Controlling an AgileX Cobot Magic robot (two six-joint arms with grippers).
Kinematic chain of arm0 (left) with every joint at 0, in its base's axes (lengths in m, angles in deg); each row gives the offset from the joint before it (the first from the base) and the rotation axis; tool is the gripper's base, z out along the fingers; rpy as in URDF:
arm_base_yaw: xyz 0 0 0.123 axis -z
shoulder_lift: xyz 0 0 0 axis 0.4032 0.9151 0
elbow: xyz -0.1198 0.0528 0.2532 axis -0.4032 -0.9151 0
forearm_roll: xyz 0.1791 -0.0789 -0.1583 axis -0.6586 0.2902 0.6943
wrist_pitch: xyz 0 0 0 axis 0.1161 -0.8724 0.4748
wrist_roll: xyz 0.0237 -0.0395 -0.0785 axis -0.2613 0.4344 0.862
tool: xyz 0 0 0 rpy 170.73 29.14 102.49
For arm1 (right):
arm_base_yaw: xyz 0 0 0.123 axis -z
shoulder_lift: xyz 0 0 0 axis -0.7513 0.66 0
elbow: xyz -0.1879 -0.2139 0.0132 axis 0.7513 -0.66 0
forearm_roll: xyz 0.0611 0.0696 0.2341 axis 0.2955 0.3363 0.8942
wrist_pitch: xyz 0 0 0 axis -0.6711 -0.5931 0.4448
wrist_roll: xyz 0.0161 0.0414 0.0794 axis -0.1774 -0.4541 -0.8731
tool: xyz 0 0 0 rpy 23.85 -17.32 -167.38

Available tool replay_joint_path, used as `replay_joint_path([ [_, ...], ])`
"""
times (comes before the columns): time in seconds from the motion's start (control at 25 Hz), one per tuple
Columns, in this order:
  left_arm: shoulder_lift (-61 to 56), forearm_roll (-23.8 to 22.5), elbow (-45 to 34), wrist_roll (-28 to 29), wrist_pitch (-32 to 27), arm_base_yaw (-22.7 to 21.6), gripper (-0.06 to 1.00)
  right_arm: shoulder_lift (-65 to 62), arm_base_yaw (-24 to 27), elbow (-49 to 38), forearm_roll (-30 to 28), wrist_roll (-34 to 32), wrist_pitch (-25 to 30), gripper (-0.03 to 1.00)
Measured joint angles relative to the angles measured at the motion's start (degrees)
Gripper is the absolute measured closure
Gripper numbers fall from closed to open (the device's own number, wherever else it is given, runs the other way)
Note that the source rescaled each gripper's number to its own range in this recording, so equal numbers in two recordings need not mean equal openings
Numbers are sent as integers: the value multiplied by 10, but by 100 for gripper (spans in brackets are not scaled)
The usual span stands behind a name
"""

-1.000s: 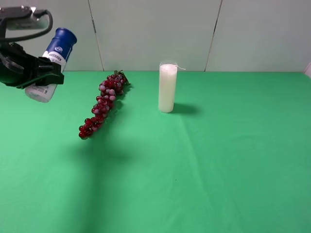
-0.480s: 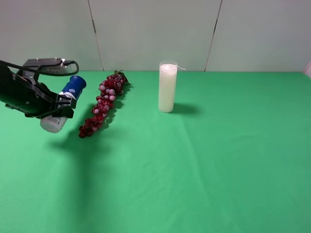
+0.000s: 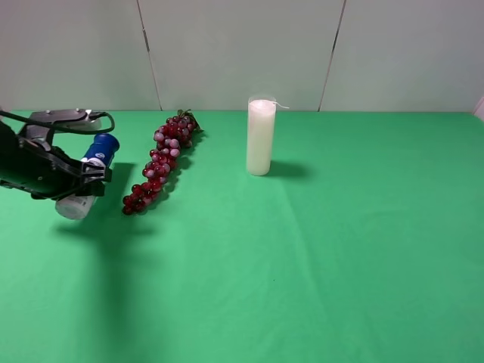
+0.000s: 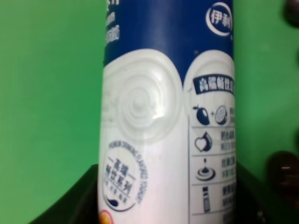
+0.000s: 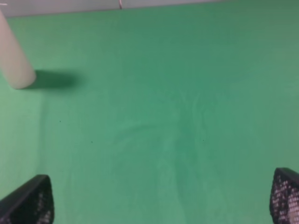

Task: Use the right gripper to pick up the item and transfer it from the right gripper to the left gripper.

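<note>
Two black fingers of the left gripper (image 3: 76, 181) pinch the item (image 3: 88, 175), a smooth cylindrical bottle, tilted low over the green cloth (image 3: 302, 249) beside glossy grapes (image 3: 161, 160). Right gripper (image 5: 159, 196) fingertips stand spread wide.

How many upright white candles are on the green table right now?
1. The tall white cylindrical candle stands upright at the back centre of the green cloth table, right of the dark red grape bunch.
</note>
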Motion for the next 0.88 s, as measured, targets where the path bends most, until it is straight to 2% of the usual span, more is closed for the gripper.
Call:
replay_joint_path([
  [0.24, 0, 1, -16, 3, 43, -23, 94, 0, 0, 0, 0, 0, 0, -3],
  [0.52, 1, 6, -17, 3, 56, -25, 94, 0, 0, 0, 0, 0, 0, -3],
  [0.88, 57, 21, -18, 3, 76, -25, 94, 0, 0, 0, 0, 0, 0, -3],
])
